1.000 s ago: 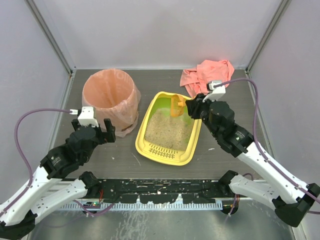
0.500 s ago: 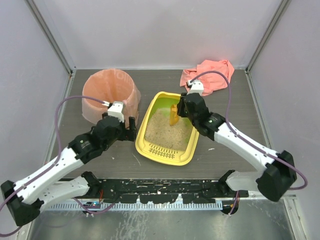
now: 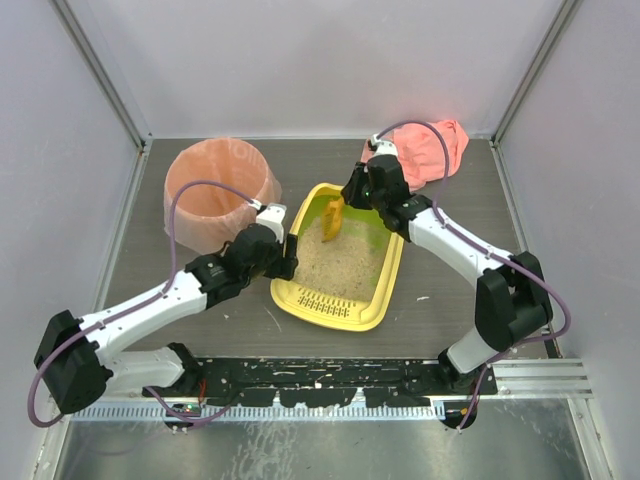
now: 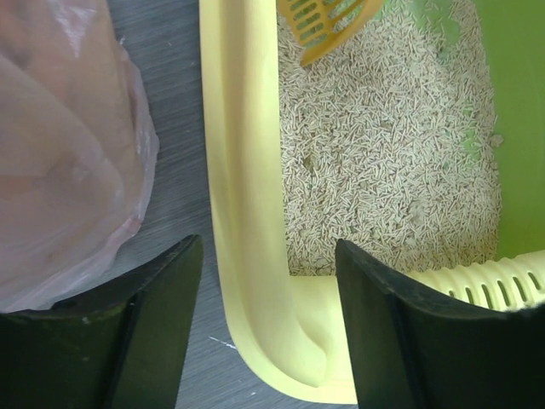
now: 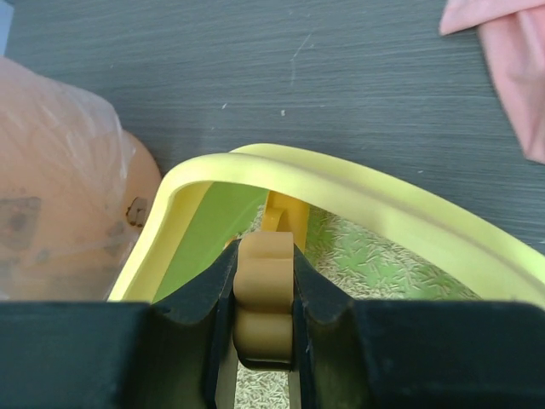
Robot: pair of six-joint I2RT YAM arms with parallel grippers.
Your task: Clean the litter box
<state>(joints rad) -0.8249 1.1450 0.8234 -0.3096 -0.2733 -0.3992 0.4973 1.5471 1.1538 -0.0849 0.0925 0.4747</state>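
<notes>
Your litter box (image 3: 335,312) sits in the middle of the desk (image 3: 450,290), turned at an angle. Its grate (image 3: 322,297) end is toward the arm bases and its far end points toward the cloth (image 3: 435,150) in the far right corner. The bin (image 3: 215,190) stands just to its left.

Your left fingers (image 3: 290,250) are spread wide at the box's left rim, near the grate corner. In the left wrist view the yellow rim (image 4: 243,170) runs up between them. One finger (image 4: 145,324) is over the bare desk beside the bin (image 4: 60,153), the other on the litter (image 4: 383,153) side, with nothing gripped. You cannot tell from these views whether either finger touches the rim.

Your right fingers (image 3: 352,193) are at the box's far end, closed on the scoop (image 3: 331,218). The right wrist view shows its orange handle (image 5: 266,281) pinched tight between the two pads, just inside the curved rim (image 5: 358,200). The scoop is tilted, with its slotted head (image 4: 328,25) down against the litter (whether it carries anything is not visible). The litter reaches the grate but leaves patches of green floor bare toward the far end, and the green walls show above it at the far end.
</notes>
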